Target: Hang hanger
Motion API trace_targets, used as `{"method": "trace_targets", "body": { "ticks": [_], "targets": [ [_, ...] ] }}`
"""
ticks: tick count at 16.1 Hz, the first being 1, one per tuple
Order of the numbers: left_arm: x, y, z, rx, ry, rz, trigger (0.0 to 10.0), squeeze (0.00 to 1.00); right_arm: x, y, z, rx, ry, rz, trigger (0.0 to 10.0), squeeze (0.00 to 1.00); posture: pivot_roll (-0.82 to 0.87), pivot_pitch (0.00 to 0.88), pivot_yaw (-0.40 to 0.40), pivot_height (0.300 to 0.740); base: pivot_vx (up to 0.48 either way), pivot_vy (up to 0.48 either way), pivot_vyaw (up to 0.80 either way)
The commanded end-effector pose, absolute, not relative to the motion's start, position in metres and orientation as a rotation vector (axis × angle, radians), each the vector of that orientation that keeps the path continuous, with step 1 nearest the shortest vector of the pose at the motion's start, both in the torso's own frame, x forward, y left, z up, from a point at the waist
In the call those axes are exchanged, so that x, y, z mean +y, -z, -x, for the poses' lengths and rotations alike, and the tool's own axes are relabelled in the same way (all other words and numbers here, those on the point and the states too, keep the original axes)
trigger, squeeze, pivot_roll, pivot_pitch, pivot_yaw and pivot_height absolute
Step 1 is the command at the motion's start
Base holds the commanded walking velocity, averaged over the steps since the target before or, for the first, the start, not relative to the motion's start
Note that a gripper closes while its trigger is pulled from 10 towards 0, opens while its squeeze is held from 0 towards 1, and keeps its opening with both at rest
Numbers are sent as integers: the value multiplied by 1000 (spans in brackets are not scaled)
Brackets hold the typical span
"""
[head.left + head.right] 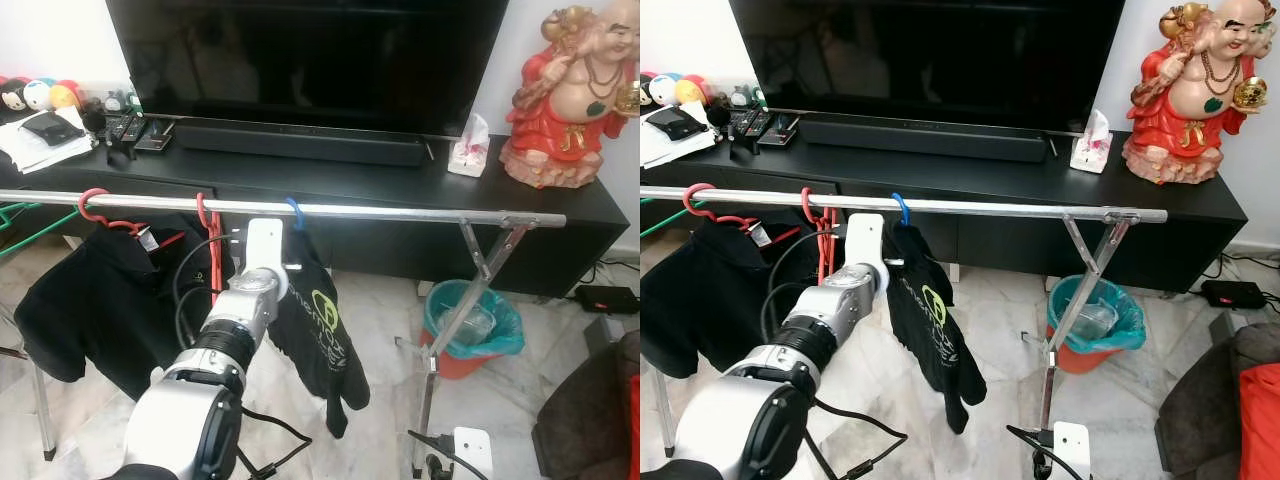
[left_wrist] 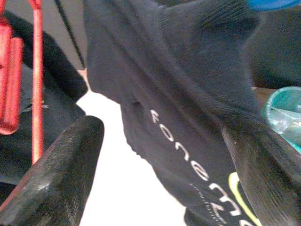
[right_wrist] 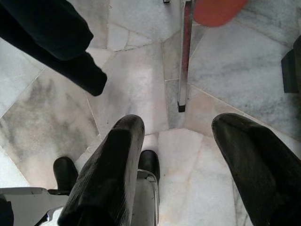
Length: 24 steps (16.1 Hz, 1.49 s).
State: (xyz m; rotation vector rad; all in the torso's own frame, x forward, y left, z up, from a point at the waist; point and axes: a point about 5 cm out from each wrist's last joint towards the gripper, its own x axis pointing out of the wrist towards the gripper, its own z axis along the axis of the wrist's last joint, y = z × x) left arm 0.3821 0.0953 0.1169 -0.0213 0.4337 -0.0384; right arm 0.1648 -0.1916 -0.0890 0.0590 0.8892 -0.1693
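— Where's the blue hanger (image 1: pixel 900 207)?

— Hooked on the steel rail (image 1: pixel 970 207), black shirt (image 1: pixel 925 310) hanging off it. I've got the left gripper (image 2: pixel 164 155) spread wide just beside the shirt (gripping nothing, I judge it's released).

— Right gripper (image 3: pixel 188 160)?

— Idle, fingers apart, aimed at the floor.

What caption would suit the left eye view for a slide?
Left gripper raised beside a black shirt on a blue hanger hooked over the metal rail.
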Motion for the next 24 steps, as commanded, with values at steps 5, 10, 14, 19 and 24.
{"method": "trace_targets", "body": {
  "ticks": [5,10,14,19,24],
  "targets": [
    [110,-115,-383,428,4,-16,10000,0,-191,90,-163,900,170,-65,10000,0,-147,0,-15,740,0,0,0],
    [90,-126,-382,420,220,-42,10000,0,-192,90,-163,902,166,-59,10000,0,-143,0,-21,740,0,0,0],
    [75,-125,-382,436,254,9,10000,0,-193,90,-163,901,169,-59,10000,0,-151,0,-20,740,0,0,0],
    [67,-124,-381,412,257,94,10000,0,-192,90,-163,903,171,-60,10000,0,-146,0,-19,740,0,0,0],
    [63,-115,-379,493,131,318,10000,0,-193,90,-163,904,170,-58,10000,0,-139,0,-13,740,0,0,0]
  ]
}}
